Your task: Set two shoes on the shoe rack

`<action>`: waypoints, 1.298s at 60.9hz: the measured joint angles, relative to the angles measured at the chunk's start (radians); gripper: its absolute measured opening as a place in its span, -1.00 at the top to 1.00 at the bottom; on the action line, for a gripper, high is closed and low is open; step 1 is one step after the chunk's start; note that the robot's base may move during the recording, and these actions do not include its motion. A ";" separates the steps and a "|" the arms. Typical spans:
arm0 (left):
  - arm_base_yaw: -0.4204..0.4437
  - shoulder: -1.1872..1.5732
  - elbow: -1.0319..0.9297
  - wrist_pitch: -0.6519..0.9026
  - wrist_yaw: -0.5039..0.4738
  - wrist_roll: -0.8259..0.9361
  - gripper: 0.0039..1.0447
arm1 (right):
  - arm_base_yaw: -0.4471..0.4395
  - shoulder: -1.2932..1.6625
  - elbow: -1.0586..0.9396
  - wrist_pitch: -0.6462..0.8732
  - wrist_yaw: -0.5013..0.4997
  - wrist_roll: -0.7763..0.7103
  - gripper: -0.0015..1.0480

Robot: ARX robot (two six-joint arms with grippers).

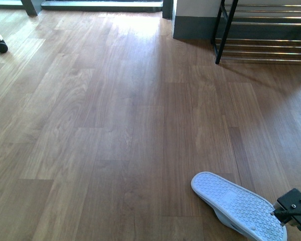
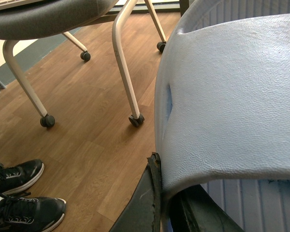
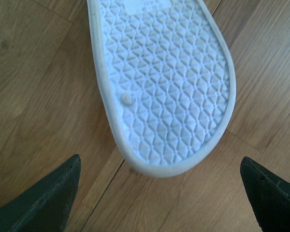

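A bare wood floor (image 1: 115, 125) is stretching across the room, with the shoe rack (image 1: 263, 47) standing at its far right. A pale blue sole-up slide (image 1: 236, 206) is lying on the floor close to the robot's right side, well apart from the rack. The right gripper (image 3: 159, 164) is hovering over the slide's nearer end, its fingers spread wider than the sole. The slide's long axis is running away from this gripper, angling toward the robot's left. The left gripper (image 2: 171, 193) is apparently pinching a second slide (image 2: 232, 96), carrying it above the floor, so the right arm is the nearer one.
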 joint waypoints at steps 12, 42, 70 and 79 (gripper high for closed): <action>0.000 0.000 0.000 0.000 0.000 0.000 0.97 | 0.003 0.071 0.055 0.035 0.002 -0.023 -0.82; 0.000 0.000 0.000 0.000 0.000 0.000 0.97 | 0.018 0.209 0.154 0.137 0.018 -0.186 -0.82; 0.000 0.000 0.000 0.000 0.000 0.000 0.97 | 0.032 0.258 0.225 0.166 0.025 -0.216 -0.41; 0.000 0.000 0.000 0.000 0.000 0.000 0.97 | 0.038 0.263 0.224 0.187 0.050 -0.209 0.09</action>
